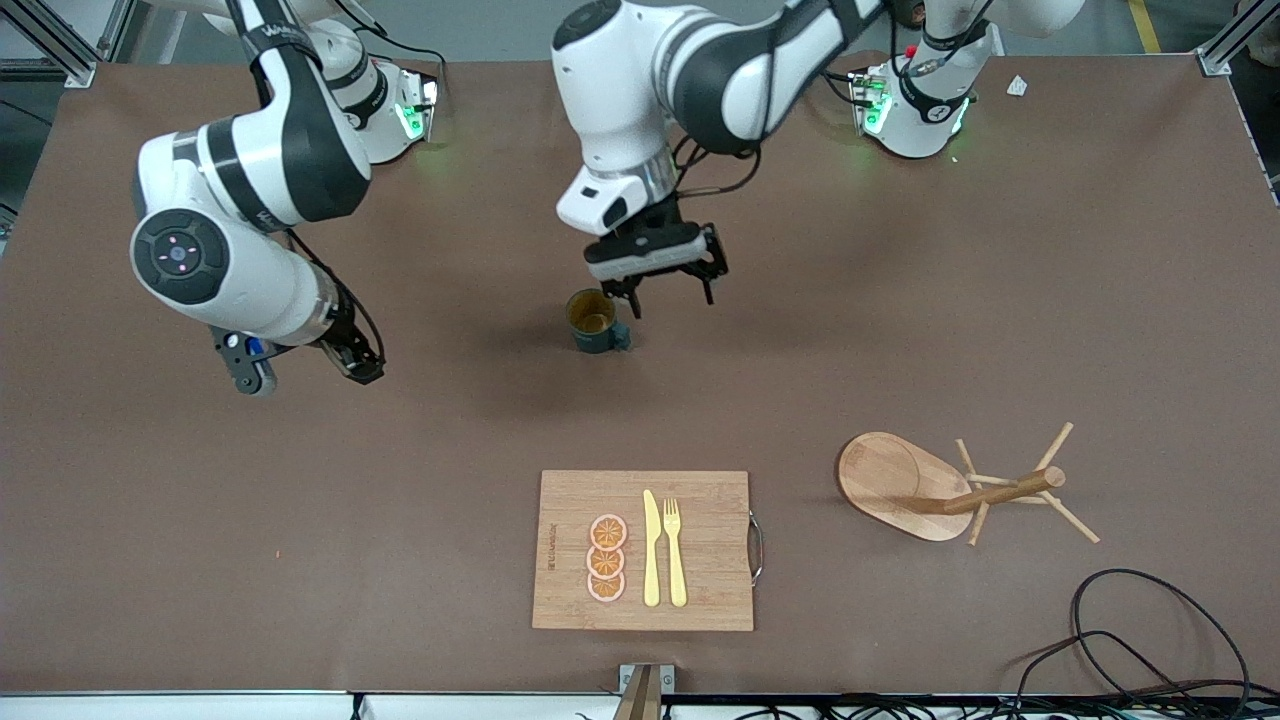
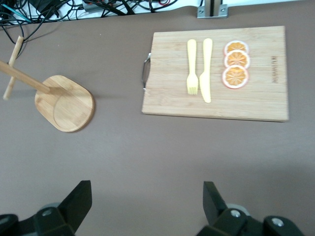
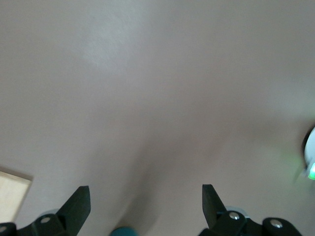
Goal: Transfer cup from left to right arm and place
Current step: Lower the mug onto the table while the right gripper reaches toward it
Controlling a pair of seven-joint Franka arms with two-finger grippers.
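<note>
Nearest the front camera lies a board point(image 1: 643, 550); the cup point(image 1: 593, 320) stands upright on the tabletop point(image 1: 1000, 330) at its 12 o'clock, just beside the left tool point(image 1: 668, 293), spread wide and empty.

Left wrist: wide fingers point(image 2: 78, 200) frame bare tabletop.

Right wrist: the right tool point(image 3: 142, 206) gapes empty.

The right wrist view shows only a cut-off sliver of the cup point(image 3: 123, 231).
</note>
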